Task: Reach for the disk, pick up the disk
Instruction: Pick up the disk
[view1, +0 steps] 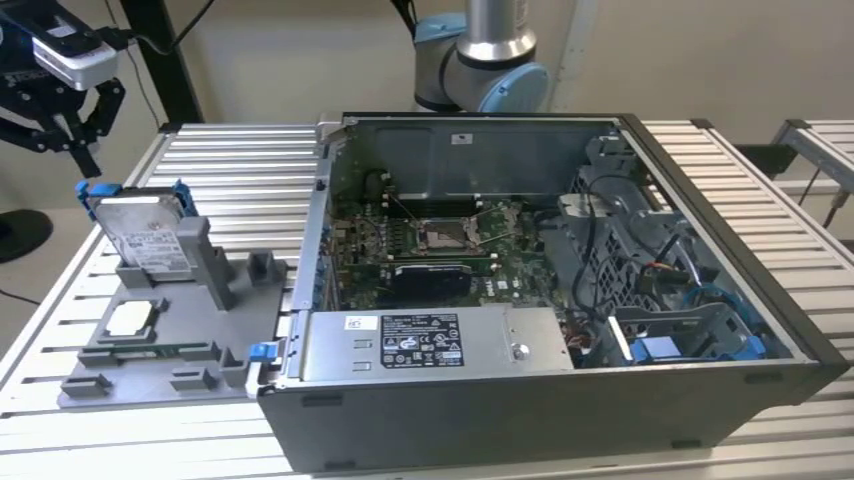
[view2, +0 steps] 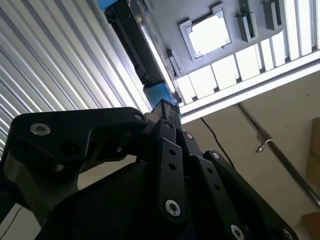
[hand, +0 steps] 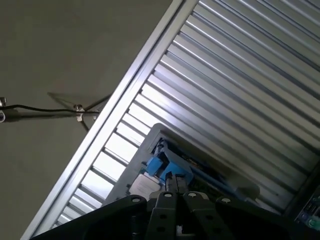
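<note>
The disk (view1: 139, 236) is a silver-grey drive with a white label and a bright blue frame. It stands on edge in a slot of the grey holder (view1: 200, 345) at the exterior view's left. My gripper (view1: 74, 155) hangs closed just above and slightly left of the disk's top edge, without touching it. In both wrist views the black fingers (view2: 167, 150) point down at the blue frame (view2: 160, 93) of the disk (hand: 165, 167), close below the gripper (hand: 171, 181).
The grey holder also carries a white-topped square chip (view1: 131, 318) and a green strip (view1: 154, 350). An open computer case (view1: 534, 290) takes up the middle and right of the slatted metal table (view1: 240, 170). The arm's base (view1: 478, 60) stands behind the case.
</note>
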